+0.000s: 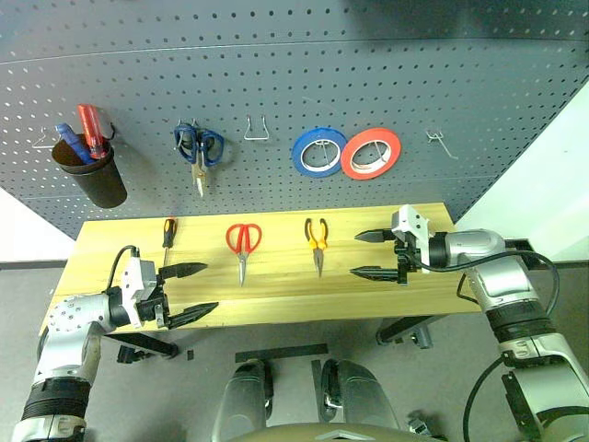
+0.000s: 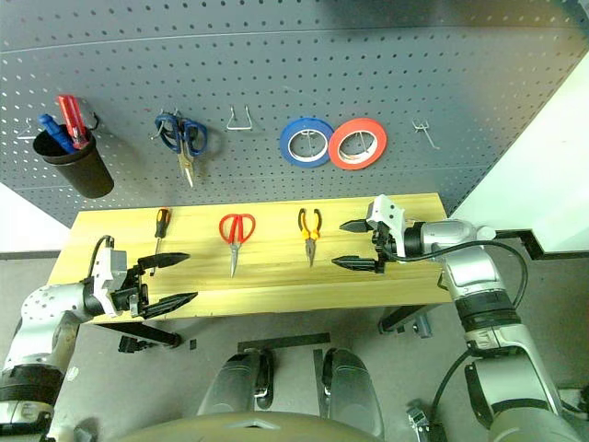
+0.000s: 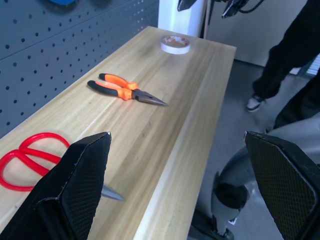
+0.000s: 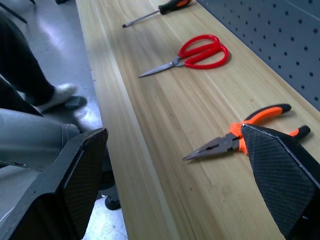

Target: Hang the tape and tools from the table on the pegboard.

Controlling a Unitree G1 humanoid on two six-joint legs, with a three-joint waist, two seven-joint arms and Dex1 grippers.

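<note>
The table (image 1: 285, 287) carries a black-and-orange screwdriver (image 1: 167, 230), red-handled scissors (image 1: 243, 239) and orange-handled pliers (image 1: 317, 237) in a row below the grey pegboard (image 1: 276, 83). The white tape (image 3: 175, 44) lies flat near the table's right end, beneath my right arm. My left gripper (image 1: 210, 287) hovers open at the table's front left corner, pointing right, with nothing between its fingers. Over the right end my right gripper (image 1: 355, 255) stands open, pointing left toward the pliers, and holds nothing.
On the pegboard hang a black cup (image 1: 92, 173) with red and blue tools, blue-handled scissors (image 1: 199, 147), a blue roll (image 1: 318, 152) and a red roll (image 1: 371, 153). Bare hooks (image 1: 256, 129) sit among and beside them. A person's legs (image 3: 285, 55) stand past the table's right end.
</note>
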